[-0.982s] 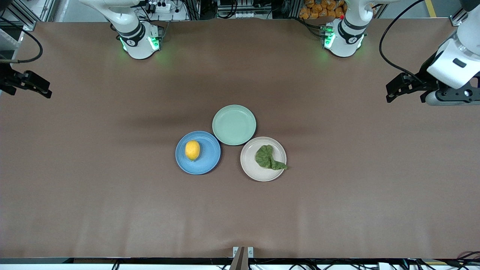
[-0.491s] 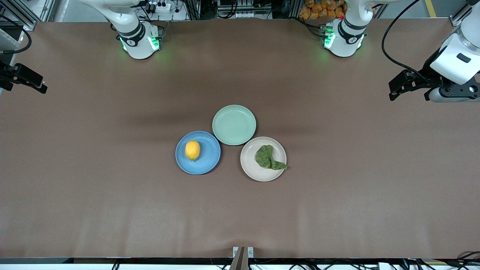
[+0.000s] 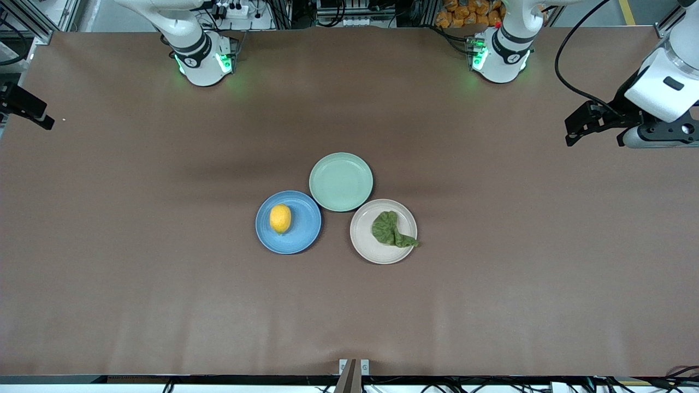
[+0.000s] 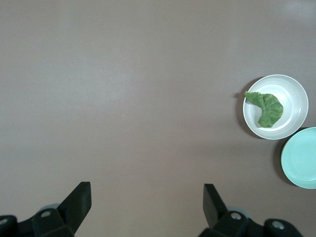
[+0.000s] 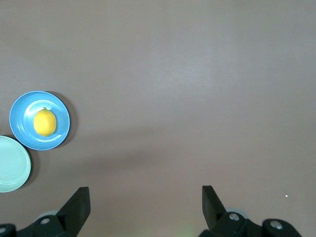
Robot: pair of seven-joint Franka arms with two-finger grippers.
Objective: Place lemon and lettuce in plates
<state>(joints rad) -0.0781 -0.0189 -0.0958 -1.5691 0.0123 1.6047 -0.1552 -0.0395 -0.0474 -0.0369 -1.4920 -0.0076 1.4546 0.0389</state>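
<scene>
**Both items plated, arms pulled wide**

With the lemon (image 3: 280,218) on the blue plate (image 3: 306,232) and the lettuce (image 3: 391,230) on the beige plate (image 3: 367,248), tail over the rim, the task looks finished. Left gripper (image 4: 146,198) and right gripper (image 5: 145,197) hang wide and empty over the table's ends; nothing remains to grasp.

Two arms, white glossy shells with rounded joints.

Right arm base (image 3: 202,57): white cylinder, black ring band, green indicator lights.

Left arm base (image 3: 499,54): same build, black band, green lights, small red part at its upper edge.

Left arm wrist (image 3: 661,90): white housing with a dark slot, black mount, grey cylinder beneath; black cable looping to it.

Left pincer (image 4: 147,210): matte black, two wedge-shaped fingers, round screws at their roots.

Right pincer (image 5: 146,207): identical black fingers and screws.
</scene>
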